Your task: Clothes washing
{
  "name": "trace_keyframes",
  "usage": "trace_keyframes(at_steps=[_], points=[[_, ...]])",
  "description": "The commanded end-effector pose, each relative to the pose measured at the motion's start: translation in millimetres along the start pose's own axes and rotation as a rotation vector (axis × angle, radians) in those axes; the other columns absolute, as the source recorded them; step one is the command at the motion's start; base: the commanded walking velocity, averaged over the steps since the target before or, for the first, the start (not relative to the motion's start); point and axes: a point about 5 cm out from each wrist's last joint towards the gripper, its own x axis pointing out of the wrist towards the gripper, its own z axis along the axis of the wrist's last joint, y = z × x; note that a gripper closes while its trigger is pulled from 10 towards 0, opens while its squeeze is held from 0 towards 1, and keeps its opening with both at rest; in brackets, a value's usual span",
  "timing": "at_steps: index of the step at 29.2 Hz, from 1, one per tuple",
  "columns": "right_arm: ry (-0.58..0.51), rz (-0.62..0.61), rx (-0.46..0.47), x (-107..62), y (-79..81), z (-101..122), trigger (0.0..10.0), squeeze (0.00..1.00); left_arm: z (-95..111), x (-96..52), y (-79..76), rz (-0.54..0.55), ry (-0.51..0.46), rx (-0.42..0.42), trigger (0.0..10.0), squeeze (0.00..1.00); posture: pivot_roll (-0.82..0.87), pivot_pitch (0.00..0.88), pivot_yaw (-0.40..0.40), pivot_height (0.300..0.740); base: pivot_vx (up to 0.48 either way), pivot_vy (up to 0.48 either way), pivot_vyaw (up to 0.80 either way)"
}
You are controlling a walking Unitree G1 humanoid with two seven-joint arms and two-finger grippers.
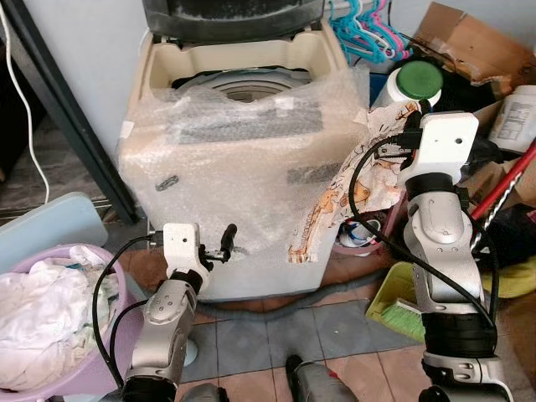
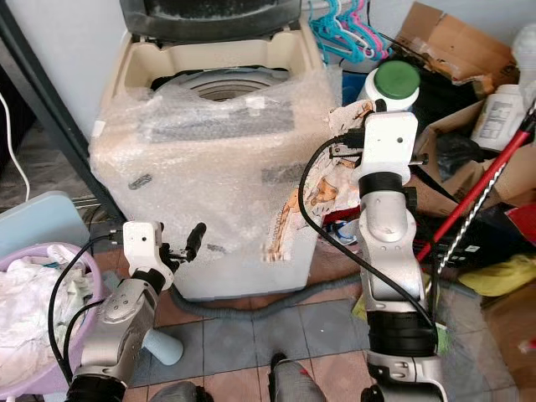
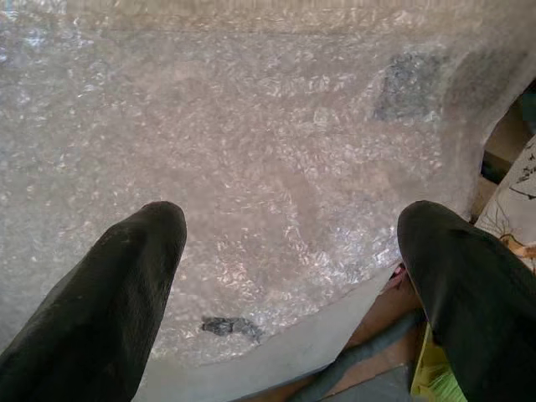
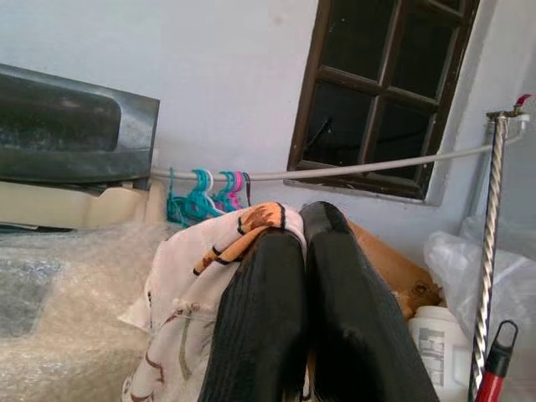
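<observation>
- Right gripper: fingers pressed together, pinching a white cloth with orange-and-black print. Cloth emerges from between the fingertips and hangs down the washing machine's front corner.
- Cloth sits at about 3 o'clock of the washing machine, whose lid is up and whose body is wrapped in bubble wrap.
- Left gripper: fingers spread wide, nothing between them, facing the machine's wrapped front near its lower edge.
- Lilac basket of white laundry at 8 o'clock of the machine.
- Green-capped white jar and pale bottle at 2 o'clock; label print too small to read.
- Teal and pink hangers behind the machine.
</observation>
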Motion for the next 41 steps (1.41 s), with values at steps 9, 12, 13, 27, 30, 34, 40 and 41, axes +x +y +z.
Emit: trace_keyframes(at_steps=[9, 12, 13, 27, 30, 34, 40, 41], points=[[-0.021, 0.257, 0.075, -7.4, 38.0, 4, 10.0, 0.00, -2, -3.4, 4.8, 0.040, 0.013, 0.005, 10.0, 0.00, -0.09, 0.073, 0.049, 0.740, 0.148, 0.000, 0.65], [0.017, 0.284, 0.100, -16.3, 44.7, -3, 10.0, 0.00, -3, -3.9, 6.6, 0.054, 0.017, 0.017, 10.0, 0.00, -0.10, 0.074, 0.052, 0.740, 0.000, 0.000, 0.00], [0.037, 0.293, 0.114, -23.0, 47.4, -8, 10.0, 0.00, -3, -4.6, 9.0, 0.070, 0.020, 0.029, 10.0, 0.00, -0.10, 0.075, 0.053, 0.740, 0.000, 0.000, 0.00], [-0.018, 0.363, 0.112, -40.1, 65.6, 7, 10.0, 0.00, -12, -16.9, 18.7, 0.111, 0.049, 0.066, 10.0, 0.00, -0.10, 0.079, 0.060, 0.740, 0.000, 0.000, 0.19], [-0.025, 0.361, 0.119, -36.9, 65.3, 9, 10.0, 0.00, -10, -14.8, 17.5, 0.103, 0.043, 0.069, 10.0, 0.00, -0.10, 0.081, 0.060, 0.740, 0.000, 0.000, 0.78], [-0.030, 0.359, 0.120, -34.3, 64.5, 11, 10.0, 0.00, -8, -12.5, 19.0, 0.120, 0.039, 0.064, 10.0, 0.00, -0.11, 0.097, 0.061, 0.740, 0.000, 0.000, 0.75], [0.036, 0.366, 0.148, -49.5, 68.2, -2, 10.0, 0.00, -11, -17.8, 19.6, 0.122, 0.041, 0.061, 10.0, 0.00, -0.11, 0.114, 0.056, 0.740, 0.000, 0.000, 0.61], [0.054, 0.359, 0.161, -52.9, 68.7, -6, 10.0, 0.00, -12, -18.1, 19.6, 0.121, 0.045, 0.058, 10.0, 0.00, -0.11, 0.114, 0.056, 0.740, 0.000, 0.000, 0.00]])
